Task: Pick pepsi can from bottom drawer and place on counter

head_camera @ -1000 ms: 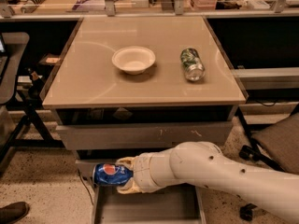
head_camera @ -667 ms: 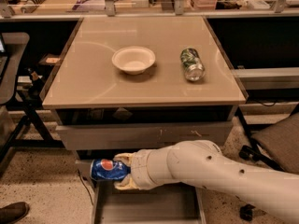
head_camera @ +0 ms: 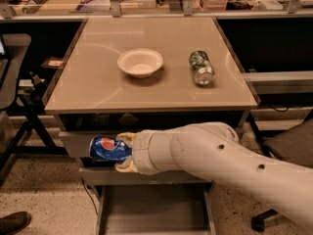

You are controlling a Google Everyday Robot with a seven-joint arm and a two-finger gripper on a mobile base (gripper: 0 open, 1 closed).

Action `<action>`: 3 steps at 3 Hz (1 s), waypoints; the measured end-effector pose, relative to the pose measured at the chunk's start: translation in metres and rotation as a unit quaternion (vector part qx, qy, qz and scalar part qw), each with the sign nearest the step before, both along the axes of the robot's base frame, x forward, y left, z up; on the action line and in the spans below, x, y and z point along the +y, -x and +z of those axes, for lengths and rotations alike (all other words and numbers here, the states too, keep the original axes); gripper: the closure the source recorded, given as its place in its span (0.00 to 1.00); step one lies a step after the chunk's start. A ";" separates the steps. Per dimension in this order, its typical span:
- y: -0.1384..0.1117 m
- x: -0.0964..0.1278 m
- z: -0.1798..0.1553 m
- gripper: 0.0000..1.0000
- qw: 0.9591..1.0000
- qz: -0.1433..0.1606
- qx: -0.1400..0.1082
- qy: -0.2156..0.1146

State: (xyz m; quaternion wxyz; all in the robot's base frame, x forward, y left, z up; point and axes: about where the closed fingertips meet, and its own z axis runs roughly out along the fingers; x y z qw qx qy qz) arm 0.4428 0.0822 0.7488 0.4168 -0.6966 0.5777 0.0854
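The pepsi can [head_camera: 106, 148], blue with its round logo, lies sideways in the air in front of the upper drawer fronts, left of centre. My gripper [head_camera: 122, 152] is shut on the can, one cream finger above it and one below. The white arm [head_camera: 215, 155] reaches in from the lower right. Below, the bottom drawer [head_camera: 154, 209] stands pulled open, its flat grey floor bare. The beige counter [head_camera: 98, 87] spreads above the can, its front edge just higher than the can.
A white bowl [head_camera: 140, 62] sits mid-counter and a green-and-silver can [head_camera: 201, 67] lies on its side to the right. A dark desk [head_camera: 10, 77] stands at left, a chair base [head_camera: 286, 151] at right. A shoe [head_camera: 12, 222] shows at bottom left.
The gripper has lifted the pepsi can upward, from just above the open bottom drawer to the level of the upper drawer fronts, closer to the counter's edge.
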 end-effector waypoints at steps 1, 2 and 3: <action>0.000 0.000 0.000 1.00 1.000 0.000 0.000 0.000; -0.011 0.002 0.011 1.00 1.000 0.000 -0.005 -0.008; -0.031 0.007 0.037 1.00 1.000 0.007 -0.019 -0.017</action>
